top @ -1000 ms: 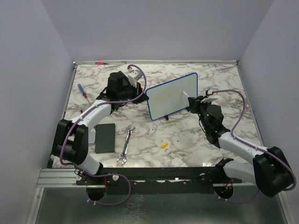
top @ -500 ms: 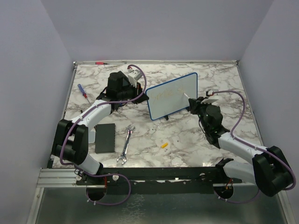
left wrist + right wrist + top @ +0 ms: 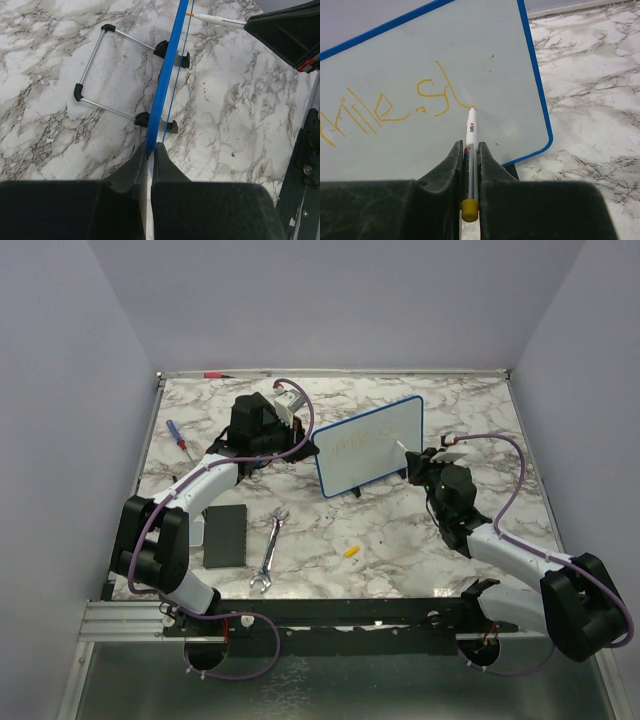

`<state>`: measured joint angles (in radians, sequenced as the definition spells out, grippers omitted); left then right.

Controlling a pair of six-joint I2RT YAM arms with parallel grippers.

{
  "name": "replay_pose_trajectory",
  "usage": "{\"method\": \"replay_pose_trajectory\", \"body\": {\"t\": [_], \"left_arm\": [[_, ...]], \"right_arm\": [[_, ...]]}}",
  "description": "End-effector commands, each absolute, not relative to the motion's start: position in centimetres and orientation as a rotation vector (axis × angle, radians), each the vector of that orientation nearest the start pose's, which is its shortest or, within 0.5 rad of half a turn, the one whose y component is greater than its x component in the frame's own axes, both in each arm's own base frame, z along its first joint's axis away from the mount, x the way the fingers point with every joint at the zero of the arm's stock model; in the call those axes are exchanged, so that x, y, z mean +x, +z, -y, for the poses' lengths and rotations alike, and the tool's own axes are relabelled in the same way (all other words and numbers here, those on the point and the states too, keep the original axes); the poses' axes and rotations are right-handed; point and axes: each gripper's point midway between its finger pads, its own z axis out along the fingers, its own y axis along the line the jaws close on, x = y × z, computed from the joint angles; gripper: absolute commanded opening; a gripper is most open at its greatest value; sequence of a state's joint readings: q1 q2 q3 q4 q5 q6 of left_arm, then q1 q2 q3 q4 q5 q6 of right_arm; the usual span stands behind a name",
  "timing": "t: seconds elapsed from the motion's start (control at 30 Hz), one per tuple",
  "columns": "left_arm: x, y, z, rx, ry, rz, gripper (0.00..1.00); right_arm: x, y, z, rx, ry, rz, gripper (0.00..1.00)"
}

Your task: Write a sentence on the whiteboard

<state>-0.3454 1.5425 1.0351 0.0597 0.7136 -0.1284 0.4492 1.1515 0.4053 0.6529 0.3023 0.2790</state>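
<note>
A small whiteboard point(image 3: 372, 445) with a blue frame stands upright on black feet near the middle of a marble table point(image 3: 450, 410), propped from behind by a thin wire stand point(image 3: 95, 70). The left gripper point(image 3: 150, 149) is pinched shut on the board's left edge, steadying it. The right gripper point(image 3: 470, 146) is clamped around a white marker point(image 3: 471, 122), whose orange tip touches the board's white face toward its right side. The sentence point(image 3: 385, 107) so far is pale yellow handwriting that ends in something like "rile. sl", with the last stroke meeting the marker tip. Writing appears to be mid-word and unfinished. The next move likely calls for light, even pressure while drawing the tip rightward; little room remains before the right frame, so a lower line may be needed. A wrench point(image 3: 270, 550), a black pad point(image 3: 227, 535) and a screwdriver point(image 3: 177, 434) lie well apart from the board.
</note>
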Motion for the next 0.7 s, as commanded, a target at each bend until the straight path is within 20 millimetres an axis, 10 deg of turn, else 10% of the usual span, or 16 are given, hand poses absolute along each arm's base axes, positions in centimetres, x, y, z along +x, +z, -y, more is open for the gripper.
{"method": "replay_pose_trajectory", "body": {"t": [0.0,0.67], "left_arm": [[34.8,18.7,25.7,0.704,-1.018,-1.926,0.0],[34.7,18.8,25.7,0.706,-1.019,-1.925,0.0]], "right_arm": [[35.8,19.1,-11.7,0.105,0.268,-1.616,0.01],[35.9,21.4,-12.3,0.068,0.293,-1.571,0.01]]}}
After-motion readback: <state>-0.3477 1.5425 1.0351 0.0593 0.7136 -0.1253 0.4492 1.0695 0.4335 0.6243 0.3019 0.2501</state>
